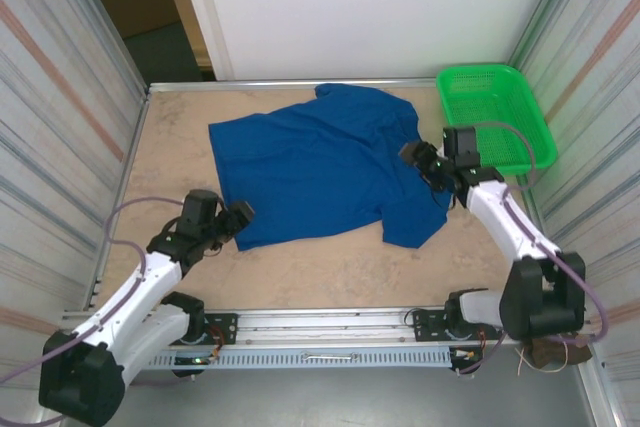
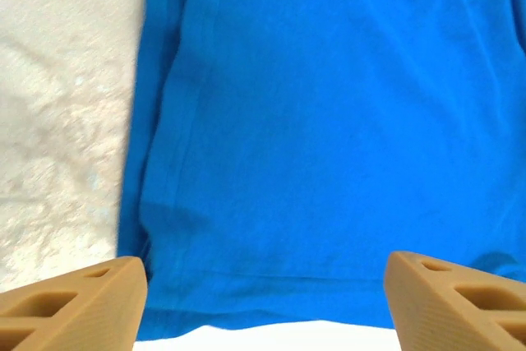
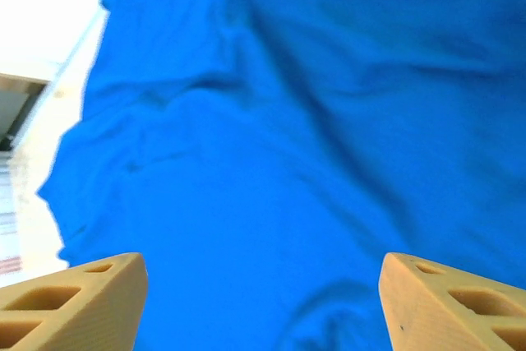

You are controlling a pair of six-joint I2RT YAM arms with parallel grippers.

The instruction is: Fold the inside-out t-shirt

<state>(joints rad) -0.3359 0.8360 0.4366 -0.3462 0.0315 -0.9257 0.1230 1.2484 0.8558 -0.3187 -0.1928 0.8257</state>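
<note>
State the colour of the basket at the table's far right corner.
The basket is bright green, clearest in the top external view.

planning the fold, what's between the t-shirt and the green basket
A narrow strip of bare table separates the t-shirt from the green basket, clear in the top view; the right pincer hangs over the t-shirt's edge nearby.

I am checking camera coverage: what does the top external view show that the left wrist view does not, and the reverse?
Top external: the green basket at the far right corner, and the whole outline of the t-shirt. Left wrist: the left fingers spread apart near the hem seam, up close. Shared: the blue t-shirt lying on the tan table.
</note>
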